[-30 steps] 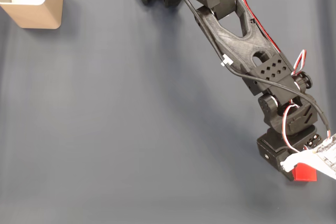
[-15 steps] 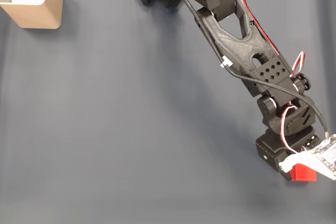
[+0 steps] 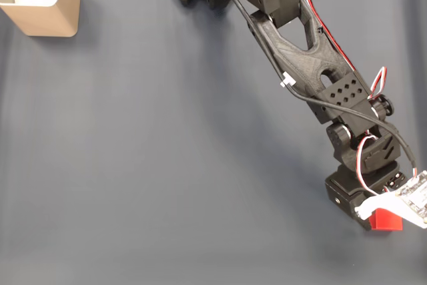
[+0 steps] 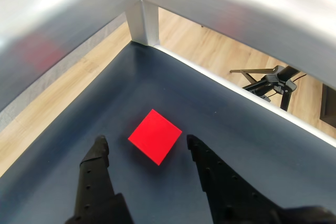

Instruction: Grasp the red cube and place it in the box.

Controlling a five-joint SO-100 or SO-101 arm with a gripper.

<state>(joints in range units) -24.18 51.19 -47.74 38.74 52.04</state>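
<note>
The red cube [image 4: 155, 136] lies flat on the dark mat near its corner, between and just beyond my two black fingertips in the wrist view. My gripper [image 4: 146, 144] is open, its fingers on either side of the cube and not touching it. In the fixed view the red cube [image 3: 387, 220] peeks out at the lower right, under the wrist end of the black arm [image 3: 307, 65], where the fingers themselves are hidden. The box [image 3: 41, 1], tan with white stuff inside, stands in the far upper-left corner.
The dark blue-grey mat [image 3: 167, 165] covers the table. A metal frame rail and post [image 4: 143, 19] run along the mat's corner close to the cube. Beyond it are a wooden floor and a black stand [image 4: 270, 81].
The arm's wrist end has sunk very slightly towards the cube; the cube and the box have not moved.
</note>
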